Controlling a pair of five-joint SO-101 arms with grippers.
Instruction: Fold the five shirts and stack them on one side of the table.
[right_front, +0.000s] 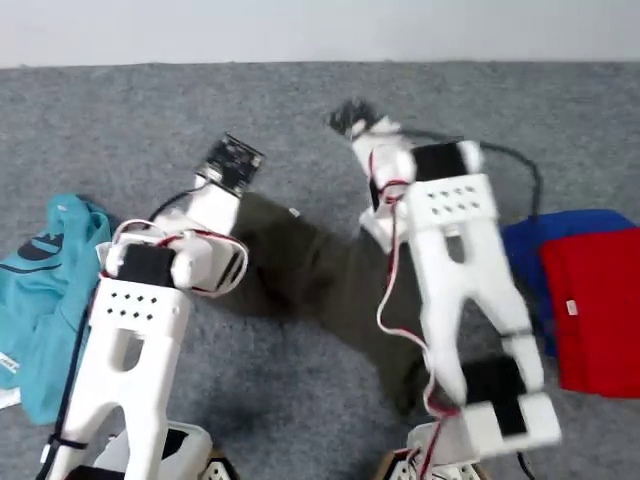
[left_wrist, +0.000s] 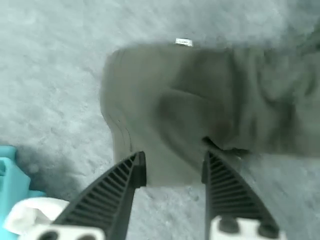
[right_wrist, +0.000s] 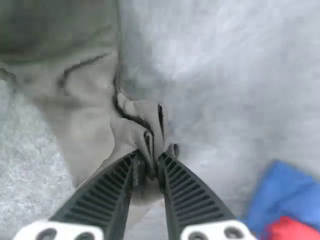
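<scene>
A: High view, where's the olive shirt (right_front: 320, 280)?
B: Crumpled between your arms.
A: Left wrist?
B: Left gripper (left_wrist: 172, 170) part open over its hem.
A: Right wrist?
B: Right gripper (right_wrist: 149, 167) pinching a bunched fold of it. Likely light, limp cloth, so grip the corners.

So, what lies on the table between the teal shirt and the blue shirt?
The olive shirt lies there, spread loosely, as the high view shows.

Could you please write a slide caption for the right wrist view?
Right gripper pinches a bunched fold of the olive-green cloth shirt on the grey felt table, near a blue shirt.
</scene>
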